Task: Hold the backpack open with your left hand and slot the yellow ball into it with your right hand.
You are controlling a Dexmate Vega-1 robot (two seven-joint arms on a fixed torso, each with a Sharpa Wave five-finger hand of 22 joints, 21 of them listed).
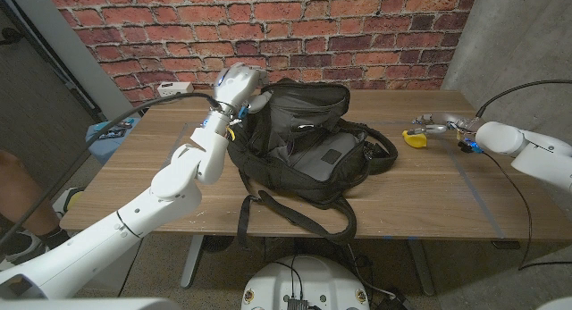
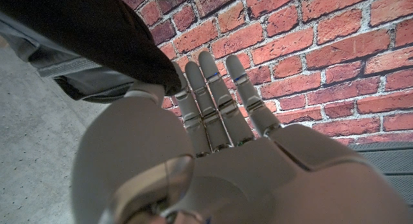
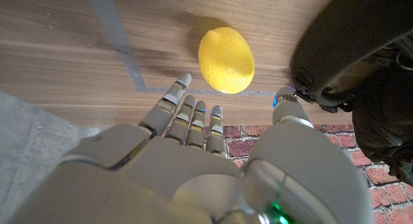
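Note:
The black backpack (image 1: 308,149) lies in the middle of the table with its top opening gaping up toward me. My left hand (image 1: 237,85) is at the opening's left rim. In the left wrist view its fingers (image 2: 213,101) reach out straight, and the backpack's black fabric (image 2: 97,30) lies against the thumb and nearest finger. The yellow ball (image 1: 414,137) sits on the table to the right of the backpack. My right hand (image 1: 435,124) hovers just beyond it, open. In the right wrist view its fingertips (image 3: 184,82) stop short of the ball (image 3: 226,59).
A backpack strap (image 1: 304,222) trails toward the table's front edge, and another loops beside the ball (image 3: 348,50). A white box (image 1: 174,87) sits at the back left corner. Grey tape lines (image 1: 474,189) cross the table's right part. A person's leg (image 1: 18,194) shows at far left.

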